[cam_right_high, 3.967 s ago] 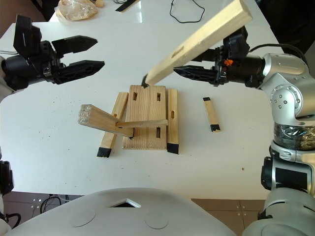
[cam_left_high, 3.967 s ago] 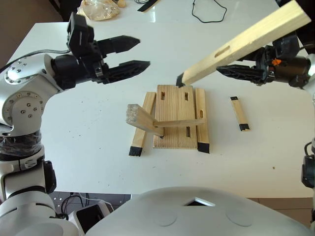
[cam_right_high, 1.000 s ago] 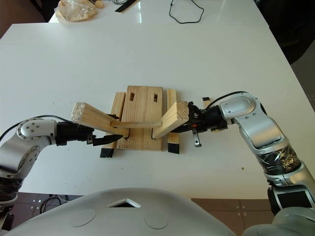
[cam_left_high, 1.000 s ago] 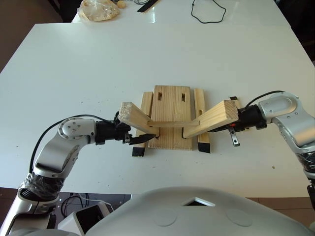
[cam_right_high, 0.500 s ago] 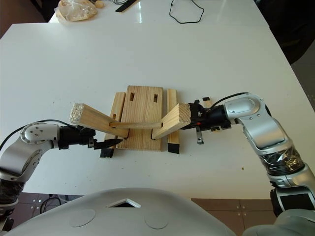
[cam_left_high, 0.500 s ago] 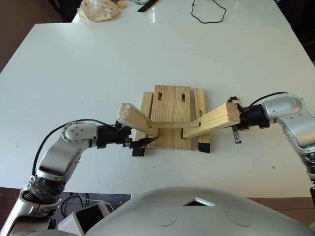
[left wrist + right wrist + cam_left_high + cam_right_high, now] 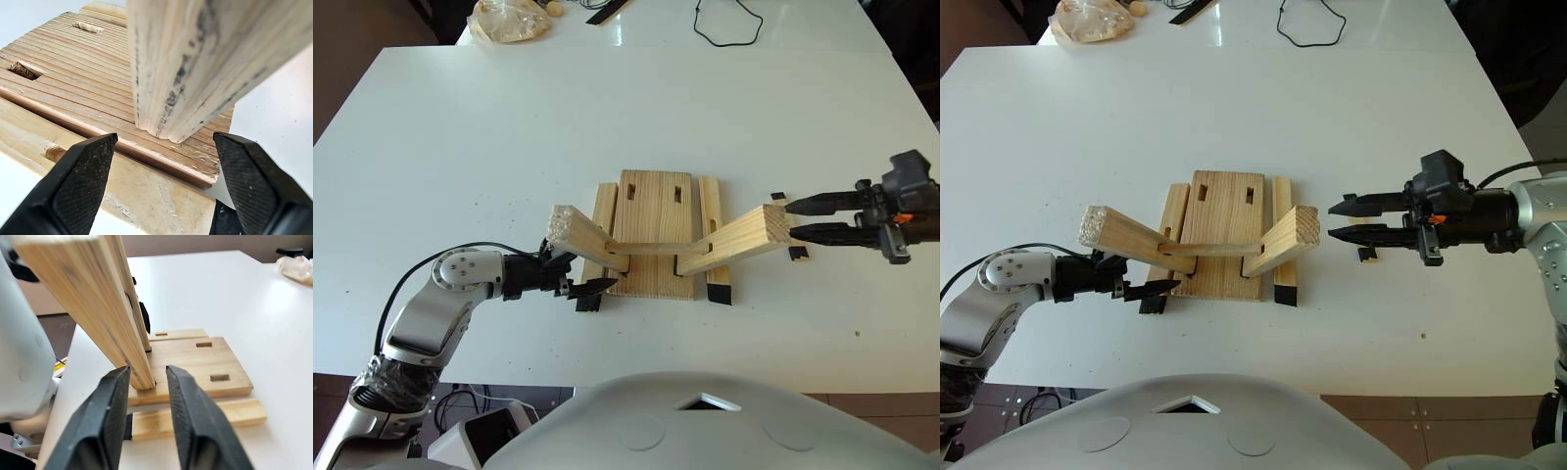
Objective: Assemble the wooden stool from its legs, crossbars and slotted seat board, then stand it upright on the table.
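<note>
The slotted seat board (image 7: 655, 201) lies flat on the white table. Two legs stand tilted in its near slots, a left leg (image 7: 576, 233) and a right leg (image 7: 742, 238), joined by a crossbar (image 7: 656, 247). Two more legs (image 7: 604, 204) (image 7: 709, 191) lie flat along the board's sides. My left gripper (image 7: 592, 286) is low at the left leg's foot, open, its fingers (image 7: 83, 181) either side of the leg's base. My right gripper (image 7: 791, 217) hovers open just off the right leg's upper end, not touching it. A short crossbar (image 7: 797, 253) lies under it.
A crumpled plastic bag (image 7: 512, 18) and a black cable (image 7: 729, 20) lie at the table's far edge. The table's near edge runs just in front of the board, with bare surface to the left and right.
My right gripper has let go of the right leg and drawn back to the right. The leg stays propped in the board. The left gripper has come down to the left leg's foot.
</note>
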`<move>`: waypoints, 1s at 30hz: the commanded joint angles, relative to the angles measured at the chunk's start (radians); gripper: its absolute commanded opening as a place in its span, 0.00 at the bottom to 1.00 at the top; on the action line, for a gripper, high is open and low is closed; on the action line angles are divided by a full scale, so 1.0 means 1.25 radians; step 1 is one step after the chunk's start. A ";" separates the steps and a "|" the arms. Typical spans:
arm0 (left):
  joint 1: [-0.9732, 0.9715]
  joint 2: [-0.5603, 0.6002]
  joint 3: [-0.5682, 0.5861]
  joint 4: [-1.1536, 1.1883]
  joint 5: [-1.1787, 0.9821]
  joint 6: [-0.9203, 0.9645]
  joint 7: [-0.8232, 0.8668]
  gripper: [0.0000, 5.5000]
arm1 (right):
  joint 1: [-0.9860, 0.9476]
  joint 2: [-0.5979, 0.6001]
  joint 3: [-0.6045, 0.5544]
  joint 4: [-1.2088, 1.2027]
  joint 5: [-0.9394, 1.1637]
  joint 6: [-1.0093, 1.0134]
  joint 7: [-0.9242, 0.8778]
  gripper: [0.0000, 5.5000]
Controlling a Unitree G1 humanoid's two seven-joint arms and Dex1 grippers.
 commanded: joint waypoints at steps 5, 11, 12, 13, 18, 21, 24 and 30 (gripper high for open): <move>-0.008 0.008 0.005 0.006 0.007 0.000 -0.002 0.66 | -0.088 0.007 -0.073 -0.038 0.176 0.099 -0.092 0.49; -0.010 0.010 0.005 0.005 0.005 0.002 -0.003 0.66 | -0.074 0.010 -0.060 -0.068 0.196 0.109 -0.103 0.64; -0.011 0.010 0.005 0.004 0.005 0.003 -0.003 0.66 | -0.071 0.012 -0.049 -0.071 0.183 0.103 -0.101 0.68; -0.013 0.010 0.004 0.004 0.005 0.004 -0.003 0.66 | -0.069 0.014 -0.036 -0.073 0.167 0.096 -0.099 0.70; -0.026 0.008 -0.002 -0.001 0.004 0.009 -0.006 0.66 | -0.067 0.032 0.011 -0.084 0.123 0.070 -0.105 0.74; -0.031 0.010 -0.003 -0.007 0.002 0.012 -0.007 0.66 | -0.069 0.037 0.034 -0.090 0.108 0.057 -0.106 0.74; -0.036 0.008 -0.005 -0.015 0.001 0.016 -0.007 0.66 | -0.072 0.039 0.064 -0.088 0.088 0.039 -0.108 0.74; -0.047 0.003 -0.017 -0.028 0.004 0.025 -0.005 0.66 | -0.091 0.046 0.137 -0.073 0.029 -0.003 -0.121 0.74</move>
